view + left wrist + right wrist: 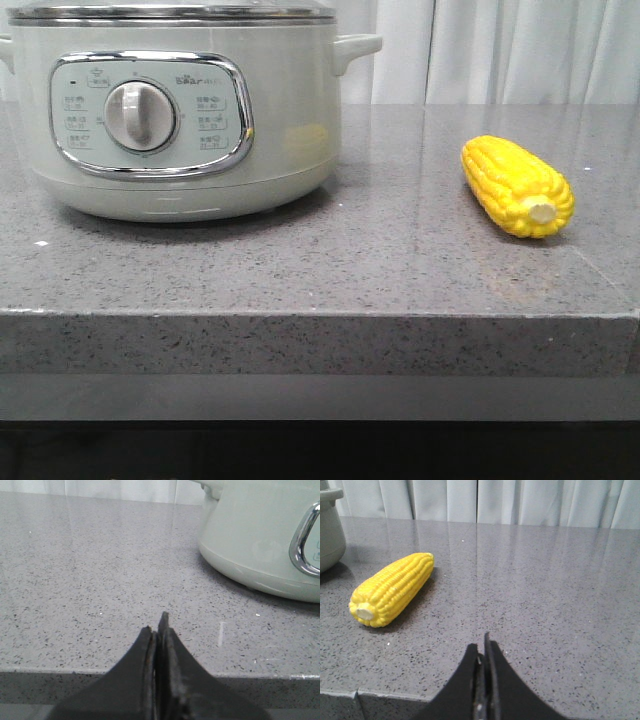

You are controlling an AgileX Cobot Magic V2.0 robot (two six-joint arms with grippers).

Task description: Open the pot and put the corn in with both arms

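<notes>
The pot (180,110), pale grey-green with a chrome-framed panel and round dial, stands at the back left of the grey counter with its steel-rimmed lid on. It also shows in the left wrist view (260,535) and at the edge of the right wrist view (329,527). The corn (517,186), a bright yellow cob with its pale stub toward me, lies on the counter at the right; it shows in the right wrist view too (392,588). My left gripper (157,625) is shut and empty above the counter's front edge. My right gripper (482,645) is shut and empty, near the front edge, apart from the corn.
The grey speckled counter (380,250) has a front edge close to both grippers. White curtains (500,50) hang behind it.
</notes>
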